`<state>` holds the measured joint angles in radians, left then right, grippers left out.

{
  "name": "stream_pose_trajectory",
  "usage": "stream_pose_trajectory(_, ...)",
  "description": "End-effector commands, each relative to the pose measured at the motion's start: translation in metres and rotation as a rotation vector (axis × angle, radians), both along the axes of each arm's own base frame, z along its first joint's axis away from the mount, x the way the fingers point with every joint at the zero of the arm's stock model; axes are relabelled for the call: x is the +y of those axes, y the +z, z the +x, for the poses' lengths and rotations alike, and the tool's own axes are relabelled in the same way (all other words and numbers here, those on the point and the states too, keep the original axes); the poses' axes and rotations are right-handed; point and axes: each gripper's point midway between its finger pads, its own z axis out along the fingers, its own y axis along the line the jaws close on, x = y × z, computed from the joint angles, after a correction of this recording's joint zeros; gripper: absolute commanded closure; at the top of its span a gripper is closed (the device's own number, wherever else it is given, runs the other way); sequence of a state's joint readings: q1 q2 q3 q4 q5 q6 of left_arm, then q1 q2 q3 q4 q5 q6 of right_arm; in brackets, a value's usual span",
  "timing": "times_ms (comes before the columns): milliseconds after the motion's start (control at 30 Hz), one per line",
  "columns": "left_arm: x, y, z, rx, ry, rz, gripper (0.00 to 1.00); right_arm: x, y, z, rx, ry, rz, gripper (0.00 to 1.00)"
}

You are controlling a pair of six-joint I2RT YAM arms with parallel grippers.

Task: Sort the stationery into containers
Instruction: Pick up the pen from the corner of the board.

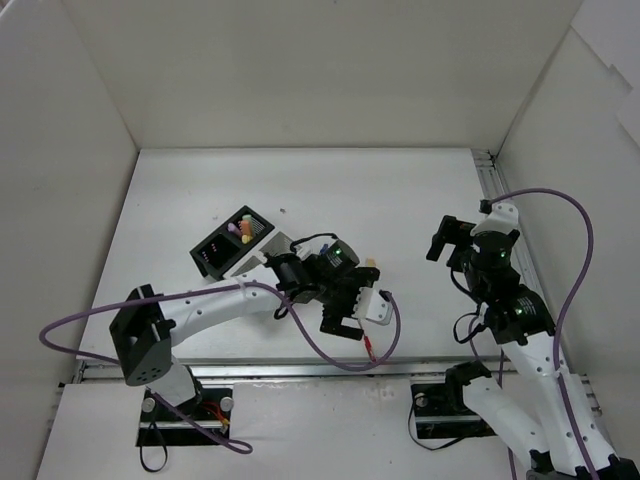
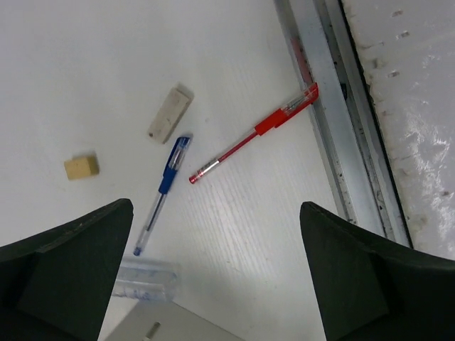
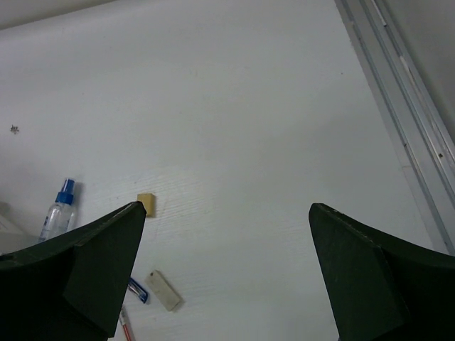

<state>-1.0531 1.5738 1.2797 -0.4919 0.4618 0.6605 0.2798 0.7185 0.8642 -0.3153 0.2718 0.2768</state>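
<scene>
White walls close in a white table (image 1: pixel 300 190). Over its near middle the left hand (image 2: pixel 215 207) hovers with fingers wide apart and empty, and the right hand (image 3: pixel 226 207) is equally spread. Below lie a thin red pen (image 2: pixel 252 135), its cap end against the near metal rail (image 2: pixel 334 142), and a thin blue pen (image 2: pixel 162 193) just beside it. A black compartmented box (image 1: pixel 212 256) sits far left. Best to straddle the red barrel crosswise at mid-length, away from the rail. No writing is legible.
</scene>
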Motion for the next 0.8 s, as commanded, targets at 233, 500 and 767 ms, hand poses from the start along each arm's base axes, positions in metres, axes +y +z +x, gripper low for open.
stream_pose_trajectory(233, 0.009, -0.014, -0.038, -0.074, -0.604, 0.18, 0.01, 0.013, -0.008, 0.008, 0.062, 0.057, 0.053, 0.02)
stream_pose_trajectory(500, -0.02, -0.043, -0.036, 0.01, -0.62, 0.237, 0.13, -0.025, 0.002, -0.009, 0.019, -0.157, 0.045, 0.02)
stream_pose_trajectory(767, -0.062, -0.061, -0.021, 0.02, -0.512, 0.151, 0.28, -0.024, -0.002, -0.007, 0.049, -0.151, 0.027, 0.02)
